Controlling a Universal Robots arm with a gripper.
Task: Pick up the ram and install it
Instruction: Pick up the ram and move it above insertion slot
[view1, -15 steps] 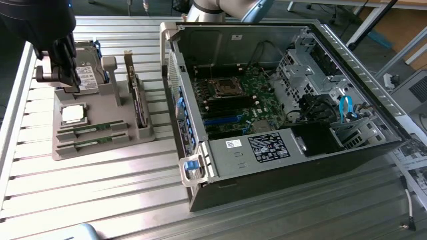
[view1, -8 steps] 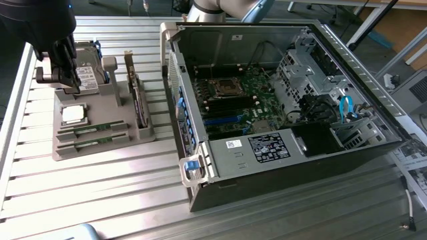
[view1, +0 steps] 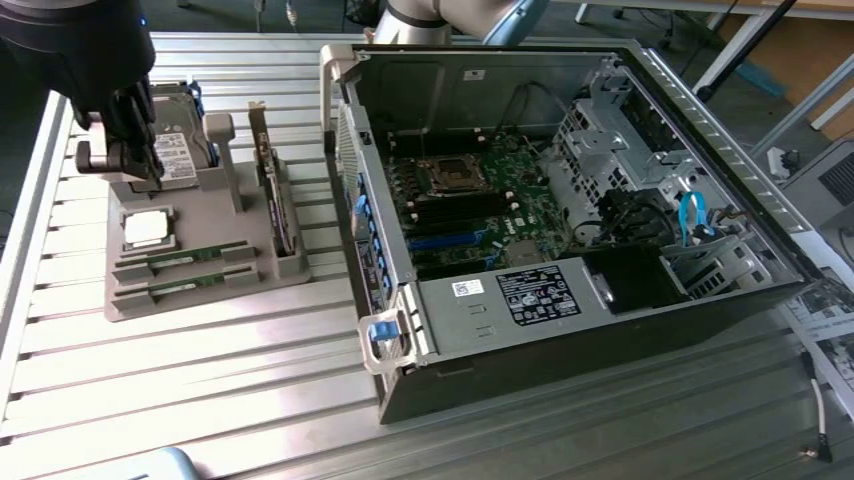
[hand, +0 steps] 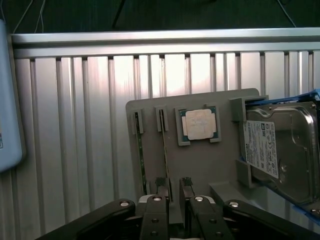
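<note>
Two rams lie in slots of a grey holder tray (view1: 200, 300); each is a thin green stick: one ram (view1: 183, 261) (hand: 164, 150) beside the silver processor chip (view1: 147, 228) (hand: 198, 124), the other ram (view1: 183, 288) (hand: 140, 155) on its outer side. My gripper (view1: 130, 165) (hand: 174, 192) hangs above the tray near the hard drive, open and holding nothing. In the wrist view its two fingertips (hand: 161, 187) frame one end of the ram nearest the processor, apart from it.
A hard drive (view1: 180, 150) (hand: 277, 150) and a green expansion card (view1: 274, 190) stand in the same tray. The open computer case (view1: 561, 330) lies to the exterior view's right, motherboard (view1: 467, 215) exposed with memory slots. A ribbed metal table (view1: 200, 390) carries everything.
</note>
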